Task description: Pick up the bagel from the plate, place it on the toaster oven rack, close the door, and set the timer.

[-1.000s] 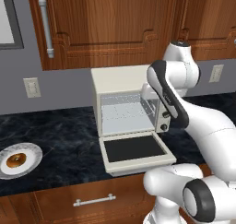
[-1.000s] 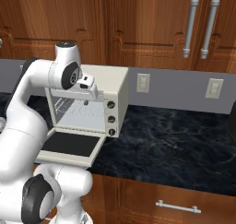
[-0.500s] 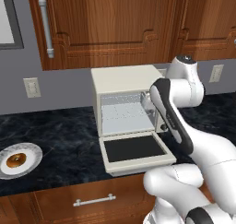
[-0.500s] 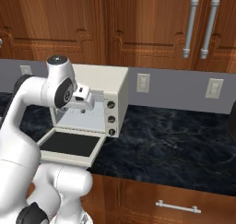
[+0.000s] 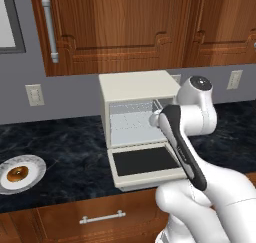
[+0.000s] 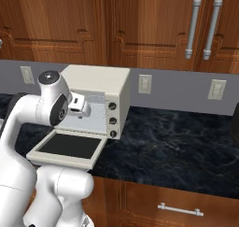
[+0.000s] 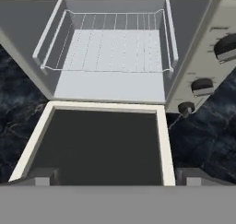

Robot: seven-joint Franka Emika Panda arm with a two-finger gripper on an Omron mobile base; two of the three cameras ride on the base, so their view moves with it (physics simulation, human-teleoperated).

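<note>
One oven point(image 5: 136, 87), door point(image 5: 146, 162) down, one bare rack point(image 7: 113, 45), three knobs point(image 6: 112, 120). One bagel point(image 5: 18, 173) on one plate point(image 5: 35, 163). Gripper point(image 7: 115, 176) fingers apart, empty.

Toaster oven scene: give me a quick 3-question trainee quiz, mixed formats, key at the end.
1. True or false: the door of the toaster oven hangs open.
2. Where is the bagel? A) on the toaster oven rack B) on the plate C) in the hand
3. Fill in: the hand's fingers are ____ and hold nothing.

Key: 1 true; 2 B; 3 open.
</note>
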